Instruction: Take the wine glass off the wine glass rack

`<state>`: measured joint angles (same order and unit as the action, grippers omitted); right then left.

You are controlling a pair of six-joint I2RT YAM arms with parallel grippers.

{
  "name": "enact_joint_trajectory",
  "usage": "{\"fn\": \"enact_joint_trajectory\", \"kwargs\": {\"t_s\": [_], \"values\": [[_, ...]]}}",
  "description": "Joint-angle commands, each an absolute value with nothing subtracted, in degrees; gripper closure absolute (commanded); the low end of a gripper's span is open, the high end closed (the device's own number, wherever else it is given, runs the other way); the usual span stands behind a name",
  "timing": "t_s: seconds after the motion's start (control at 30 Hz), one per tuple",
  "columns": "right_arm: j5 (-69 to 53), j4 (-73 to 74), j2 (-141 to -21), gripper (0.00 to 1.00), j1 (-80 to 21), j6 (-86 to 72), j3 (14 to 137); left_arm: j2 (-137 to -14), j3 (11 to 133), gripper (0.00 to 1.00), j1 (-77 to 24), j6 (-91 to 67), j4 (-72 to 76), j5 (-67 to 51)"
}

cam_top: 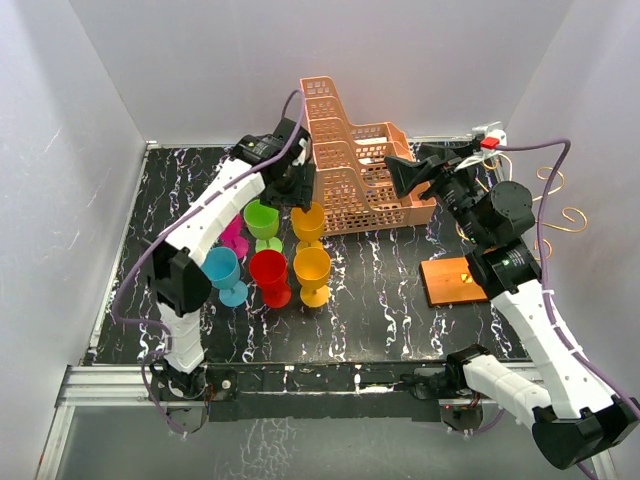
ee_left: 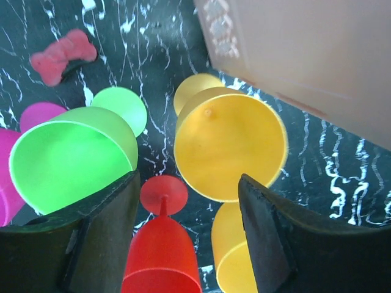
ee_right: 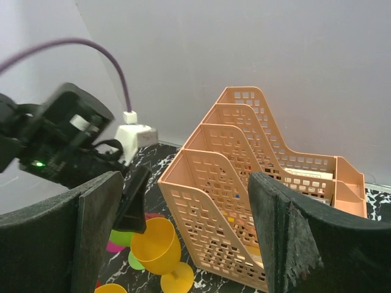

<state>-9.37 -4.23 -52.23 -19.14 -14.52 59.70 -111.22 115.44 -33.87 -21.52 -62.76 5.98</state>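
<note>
My left claw (ee_left: pixel 189 180) hangs open and empty over a smooth yellow plastic wine glass (cam_top: pixel 308 222) near the middle of the black marbled table (cam_top: pixel 380 310), crowded by a green cup (cam_top: pixel 262 217), a red cup (cam_top: pixel 269 272) and a blue cup (cam_top: pixel 222 270). My right claw (ee_right: pixel 186 177) is wide open and empty by the holey peach basket (cam_top: pixel 350 160) at 12 o'clock. The wine glass rack (cam_top: pixel 455 281), a flat brown board with curly gold wire, sits at 3 o'clock.
</note>
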Motion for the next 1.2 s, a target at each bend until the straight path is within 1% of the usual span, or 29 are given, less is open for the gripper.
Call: {"fn": "enact_joint_trajectory", "kwargs": {"t_s": [0.0,0.1,0.2,0.33,0.43,0.57,0.8,1.17], "values": [[-7.53,-4.93,-50.95,0.09,-19.38,-17.04,62.89,-100.71,115.49,0.35,-33.78,-20.8,-56.93,6.88],[-7.48,-2.99,-50.12,0.02,-19.42,-19.09,63.59,-94.87,114.79,0.29,-33.75,-20.0,-51.92,7.57],[-8.24,-1.77,-48.27,0.01,-19.37,-20.29,63.72,-86.82,110.89,0.21,-33.79,-18.42,-44.07,8.67],[-6.02,-0.05,-45.99,0.02,-19.42,-19.96,64.1,-74.58,103.85,0.14,-33.69,-15.94,-34.2,10.93],[-2.2,2.91,-46.16,0.02,-19.4,-19.35,66.96,-67.2,99.61,0.11,-33.72,-15.06,-28.8,12.74],[3.63,4.17,-46.39,0.01,-19.38,-19.03,68.84,-60.22,96.64,0.1,-33.7,-14.82,-26.32,15.12],[9.6,3.74,-47.41,0.01,-19.38,-19.38,69.94,-54.43,94.85,0.09,-33.66,-15.16,-26.03,17.9],[13.35,4.23,-47.58,0.02,-19.42,-19.15,70.83,-53.64,94.58,0.09,-33.72,-14.23,-25.94,18.68]]}}
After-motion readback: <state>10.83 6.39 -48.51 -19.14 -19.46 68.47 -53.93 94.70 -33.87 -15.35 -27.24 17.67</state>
